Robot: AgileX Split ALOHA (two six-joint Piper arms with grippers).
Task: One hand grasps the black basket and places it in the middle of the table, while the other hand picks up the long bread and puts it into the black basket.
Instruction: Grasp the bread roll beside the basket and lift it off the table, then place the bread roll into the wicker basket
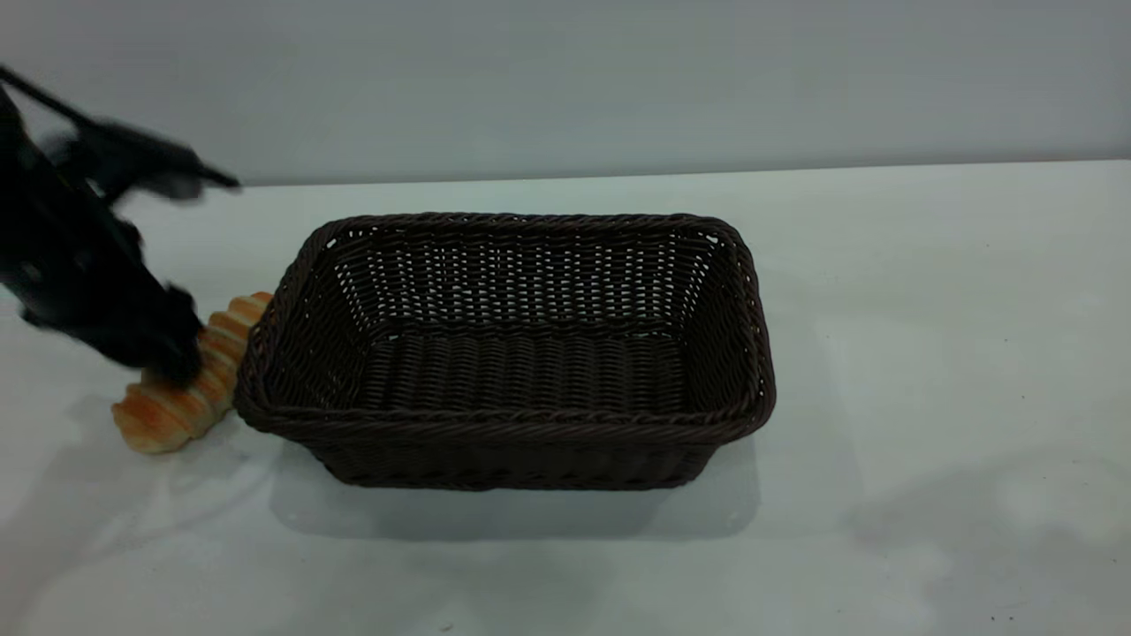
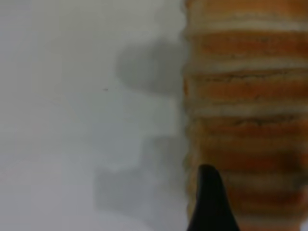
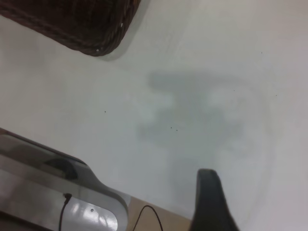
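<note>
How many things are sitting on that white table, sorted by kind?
Baskets: 1, the black basket, nothing inside it.
Breads: 1, the long bread, lying beside the basket's left end with the left tool down on it.
Total: 2 things on the table.

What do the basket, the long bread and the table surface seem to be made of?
The black basket: woven wicker or plastic rattan, dark brown-black with a braided rim; which of the two cannot be told. The long bread: baked dough or an imitation, golden-orange with pale ridges. The table: a smooth white surface, slightly glossy, probably laminate.
</note>
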